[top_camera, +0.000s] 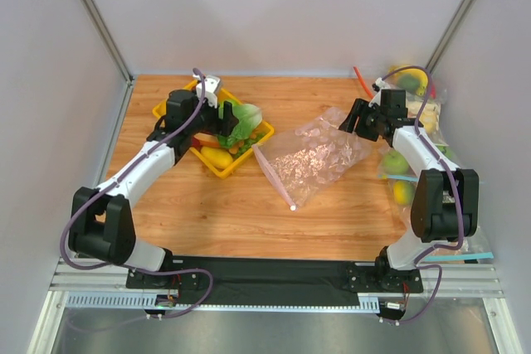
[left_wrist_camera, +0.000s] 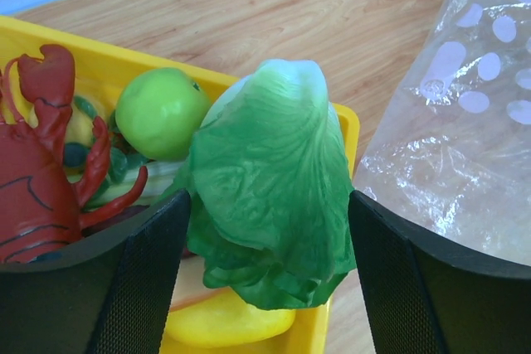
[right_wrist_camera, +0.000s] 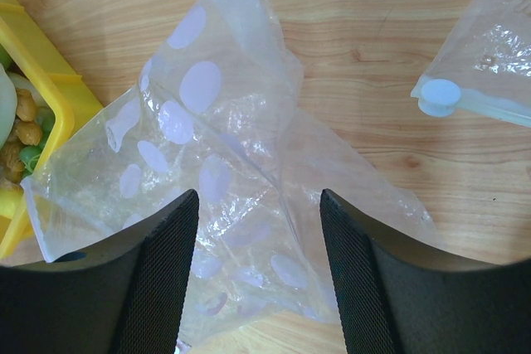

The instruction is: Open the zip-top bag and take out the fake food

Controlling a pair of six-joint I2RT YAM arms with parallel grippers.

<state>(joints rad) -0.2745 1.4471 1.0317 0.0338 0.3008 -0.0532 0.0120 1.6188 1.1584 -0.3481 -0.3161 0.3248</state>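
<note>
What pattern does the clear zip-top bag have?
The zip-top bag carries pale whitish oval spots; the right wrist view shows them best.

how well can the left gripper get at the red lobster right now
Probably not yet: the left gripper is still letting go of the lettuce head. The lobster lies uncovered just beside it in the yellow tray.

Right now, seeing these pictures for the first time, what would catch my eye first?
The green-and-white lettuce head stands out, at the open fingers of the left gripper above the yellow tray at the back left of the table, with the red lobster and a round green fruit lying in that tray. Next comes the clear zip-top bag, crumpled mid-table, one corner below the open fingers of the right gripper.
</note>
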